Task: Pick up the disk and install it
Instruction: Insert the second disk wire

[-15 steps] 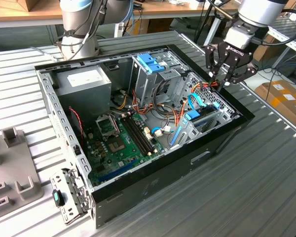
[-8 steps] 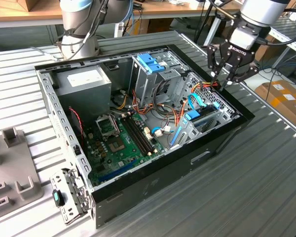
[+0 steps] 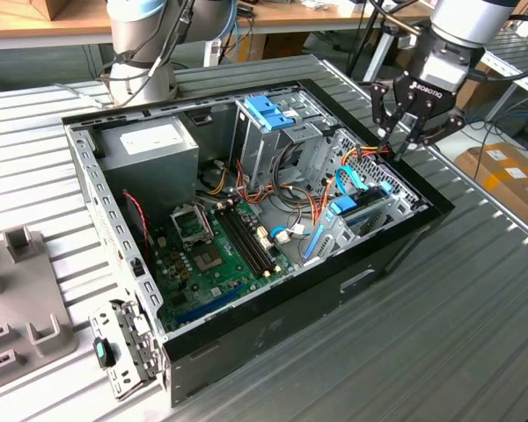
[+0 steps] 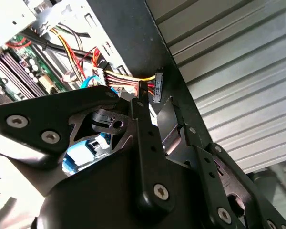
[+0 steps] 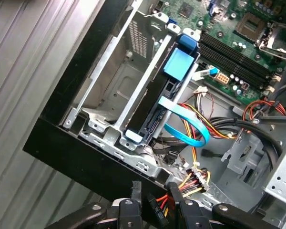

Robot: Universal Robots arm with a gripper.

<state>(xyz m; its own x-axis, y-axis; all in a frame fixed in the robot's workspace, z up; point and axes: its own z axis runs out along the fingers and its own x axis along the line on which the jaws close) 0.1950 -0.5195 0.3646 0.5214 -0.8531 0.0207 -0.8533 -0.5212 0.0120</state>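
Note:
The disk, dark with bright blue side rails, sits in a slot of the silver drive bay at the open computer case's corner; the exterior view shows the disk there too. A blue flat cable loops off its end. My gripper hovers over the case rim just beyond the bay. In both wrist views my gripper is part open by a black power connector with red, yellow and orange wires, apart from the disk.
The open case lies on a ribbed metal table. Inside are a motherboard, a power supply and a tall metal cage with a blue bracket. Grey fixtures stand at the exterior view's left, a cardboard box at its right.

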